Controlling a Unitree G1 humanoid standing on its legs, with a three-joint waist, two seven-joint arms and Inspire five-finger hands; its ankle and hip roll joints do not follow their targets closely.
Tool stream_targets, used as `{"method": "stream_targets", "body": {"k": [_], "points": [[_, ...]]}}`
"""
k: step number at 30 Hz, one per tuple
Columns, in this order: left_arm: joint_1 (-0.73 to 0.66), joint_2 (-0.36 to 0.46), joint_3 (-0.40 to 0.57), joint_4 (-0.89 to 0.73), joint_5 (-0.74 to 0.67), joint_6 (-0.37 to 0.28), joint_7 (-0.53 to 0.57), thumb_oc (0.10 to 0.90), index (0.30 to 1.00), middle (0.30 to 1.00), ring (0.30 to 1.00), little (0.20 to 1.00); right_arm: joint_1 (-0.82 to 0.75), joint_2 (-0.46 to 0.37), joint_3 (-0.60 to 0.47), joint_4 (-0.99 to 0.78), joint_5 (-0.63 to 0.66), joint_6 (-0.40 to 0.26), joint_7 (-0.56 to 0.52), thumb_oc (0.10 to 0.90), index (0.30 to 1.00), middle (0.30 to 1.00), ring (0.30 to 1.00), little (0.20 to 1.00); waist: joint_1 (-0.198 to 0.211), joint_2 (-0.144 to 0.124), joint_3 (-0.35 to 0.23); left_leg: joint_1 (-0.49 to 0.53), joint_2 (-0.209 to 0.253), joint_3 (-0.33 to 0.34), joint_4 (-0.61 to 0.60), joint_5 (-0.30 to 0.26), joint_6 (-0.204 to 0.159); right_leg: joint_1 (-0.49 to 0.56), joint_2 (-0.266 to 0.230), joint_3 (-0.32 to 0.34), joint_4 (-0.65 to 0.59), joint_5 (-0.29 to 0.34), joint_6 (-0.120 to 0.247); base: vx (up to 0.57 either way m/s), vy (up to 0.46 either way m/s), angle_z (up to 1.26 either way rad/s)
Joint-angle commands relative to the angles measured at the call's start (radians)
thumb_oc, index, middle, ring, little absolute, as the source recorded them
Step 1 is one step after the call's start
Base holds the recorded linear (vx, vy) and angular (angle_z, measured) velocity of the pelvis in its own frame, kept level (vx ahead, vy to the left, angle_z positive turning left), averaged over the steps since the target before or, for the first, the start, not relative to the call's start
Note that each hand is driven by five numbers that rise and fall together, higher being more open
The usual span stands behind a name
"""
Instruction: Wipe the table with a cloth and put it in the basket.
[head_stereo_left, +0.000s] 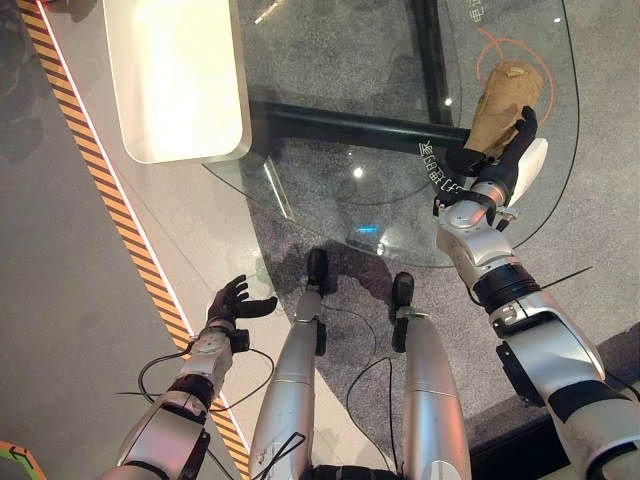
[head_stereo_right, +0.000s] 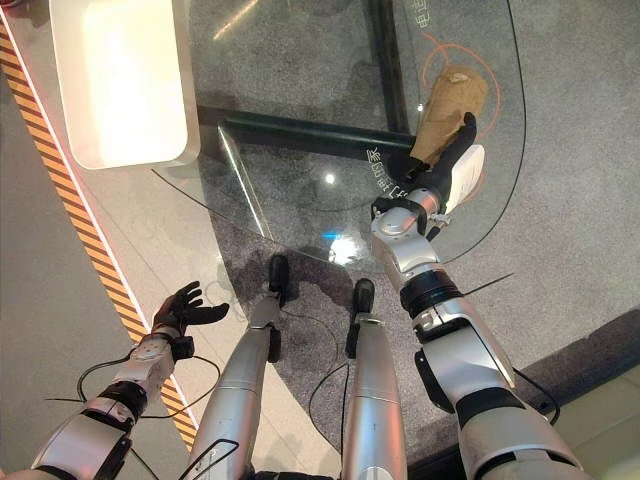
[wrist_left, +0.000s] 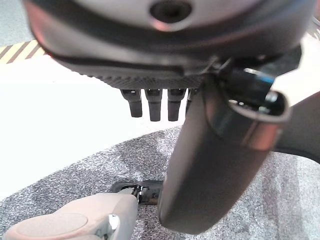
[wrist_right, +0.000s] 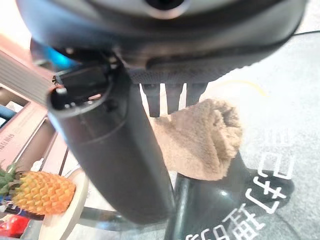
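My right hand (head_stereo_left: 505, 165) is out over the glass table (head_stereo_left: 330, 150), resting on the near end of the brown cloth (head_stereo_left: 505, 100), which lies close to the table's right edge inside an orange ring marked on the glass. The fingers (wrist_right: 167, 97) reach onto the cloth's near fold in the wrist view, though I cannot tell from here whether they are curled into it or just pressing flat, so I won't call it a grip. My left hand (head_stereo_left: 232, 303) hangs beside the table, about level with its top, fingers loose and spread, holding nothing. As for progress, I'd judge I'm still reaching to grasp the cloth: the cloth sits on the glass with my hand on it, bunched lengthways, and most of the tabletop lies to the left of it. The white tray (head_stereo_left: 175, 75) stands at the table's far left corner. A pineapple (wrist_right: 42, 192) shows on a plate (wrist_right: 75, 200) in the right wrist view. I see no basket anywhere, so dropping the cloth in is plainly not yet done.
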Motion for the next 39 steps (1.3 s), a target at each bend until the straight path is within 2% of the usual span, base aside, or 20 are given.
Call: {"method": "stream_targets", "body": {"k": [1,15,22,30,36,39], "points": [[0.025,-0.024,-0.046,0.021,0.01,-0.028,0.019,0.8,0.9,0.9,0.9,0.9,-0.102,-0.069,0.047,-0.021,-0.088,-0.023,-0.059,0.8,0.9,0.9,0.9,0.9,0.002,0.043,-0.02,-0.025,-0.024,-0.024,0.189,-0.186,0.027,0.023,-0.065,-0.033,-0.215,0.148,0.042,0.0,0.0,0.0],[0.025,-0.033,-0.068,0.015,-0.005,-0.029,0.025,0.8,0.9,0.9,0.9,0.9,-0.136,-0.076,0.087,0.076,-0.13,0.055,-0.11,0.8,0.9,0.9,0.9,0.9,0.016,0.049,-0.02,-0.04,-0.031,-0.031,0.191,-0.182,0.033,0.006,-0.065,-0.037,-0.208,0.154,0.046,0.0,0.006,0.01],[0.019,-0.036,-0.079,0.014,-0.012,-0.027,0.029,0.8,0.9,0.9,0.9,0.9,-0.13,-0.07,0.07,0.126,-0.124,-0.001,-0.164,0.8,0.9,0.9,0.9,0.9,0.017,0.054,-0.02,-0.047,-0.033,-0.033,0.193,-0.184,0.035,-0.004,-0.064,-0.037,-0.205,0.157,0.049,0.0,0.0,0.0],[0.016,-0.035,-0.085,0.024,-0.025,-0.039,0.02,0.8,0.9,0.9,0.9,0.9,-0.121,-0.062,0.022,0.175,-0.048,-0.091,-0.229,0.8,0.9,0.9,0.9,0.9,0.014,0.057,-0.02,-0.046,-0.031,-0.03,0.196,-0.188,0.036,-0.003,-0.063,-0.035,-0.207,0.156,0.05,0.0,0.0,0.0],[0.014,-0.034,-0.087,0.021,-0.033,-0.035,0.022,0.8,0.9,0.9,0.9,0.9,-0.112,-0.062,-0.009,0.206,0.029,-0.139,-0.209,0.8,0.9,0.9,0.9,0.9,0.011,0.058,-0.02,-0.046,-0.03,-0.029,0.191,-0.187,0.036,-0.004,-0.06,-0.033,-0.21,0.158,0.05,0.0,0.0,0.0],[0.015,-0.036,-0.088,0.022,-0.035,-0.04,0.024,0.8,0.9,0.9,0.9,0.9,-0.108,-0.06,-0.02,0.22,0.024,-0.153,-0.188,0.8,0.9,0.9,0.9,0.9,0.01,0.059,-0.02,-0.05,-0.029,-0.029,0.19,-0.186,0.037,-0.009,-0.058,-0.032,-0.208,0.158,0.05,0.0,0.0,0.0]]}}
